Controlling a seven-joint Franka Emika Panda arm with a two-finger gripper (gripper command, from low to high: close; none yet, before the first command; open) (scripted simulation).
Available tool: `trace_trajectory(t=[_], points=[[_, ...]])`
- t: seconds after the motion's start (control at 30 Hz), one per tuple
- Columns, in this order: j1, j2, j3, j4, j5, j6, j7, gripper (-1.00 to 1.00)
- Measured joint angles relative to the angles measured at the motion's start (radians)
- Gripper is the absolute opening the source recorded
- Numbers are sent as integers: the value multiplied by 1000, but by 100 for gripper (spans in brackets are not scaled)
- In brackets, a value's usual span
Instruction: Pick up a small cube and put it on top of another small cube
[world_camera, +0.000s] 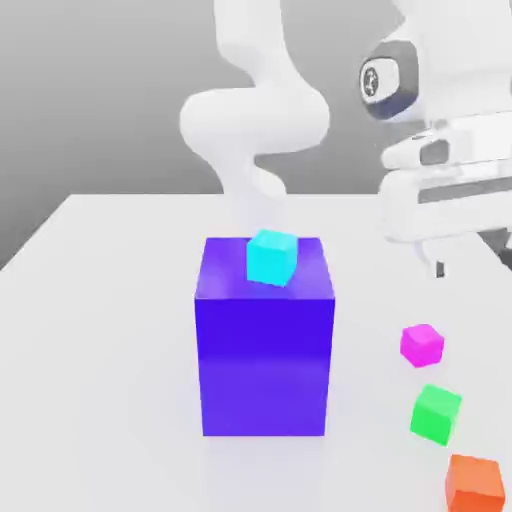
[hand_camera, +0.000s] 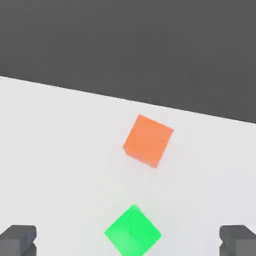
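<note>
jaws spread wide and empty above the green cube (hand_camera: 132, 231), touching nothing.

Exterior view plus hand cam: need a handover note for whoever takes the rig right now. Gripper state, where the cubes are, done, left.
Gripper: open, holding nothing, up above the table on the exterior view's right.
Magenta cube: on the table, untouched, nearest the gripper of a row of three small cubes.
Green cube and orange cube: next in that row, toward the camera, all three apart from each other. In the hand view, green sits between the fingers.
Cyan cube: on top of the blue-violet block.
Done: nothing picked or stacked.
Left: grasp magenta, lift, set it on another small cube.
</note>
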Motion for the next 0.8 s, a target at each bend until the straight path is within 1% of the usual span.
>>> trace_trajectory(t=[0.03, 0.1, 0.13, 0.17, 0.23, 0.27, 0.33, 0.37, 0.4, 0.57, 0.6, 0.63, 0.7, 0.73, 0.8], points=[[16, 47, 35, -32, -11, 34, 39, 0], [50, 147, 93, -95, -71, 104, 143, 0], [57, 192, 88, -106, -137, 135, 204, 0], [90, 235, 58, -107, -218, 164, 268, 0], [162, 315, -58, -95, -379, 218, 390, 0], [224, 351, -133, -87, -436, 245, 433, 0], [347, 422, -276, -70, -526, 300, 502, 0], [406, 457, -340, -62, -548, 330, 520, 0], [441, 480, -380, -57, -566, 349, 534, -100], [441, 480, -380, -57, -567, 351, 536, -100], [460, 492, -400, -54, -575, 361, 542, -100], [446, 480, -385, -57, -567, 351, 536, -100], [384, 427, -309, -70, -508, 309, 490, -100], [348, 394, -260, -79, -458, 284, 453, -100], [307, 322, -186, -98, -327, 232, 356, -100]])
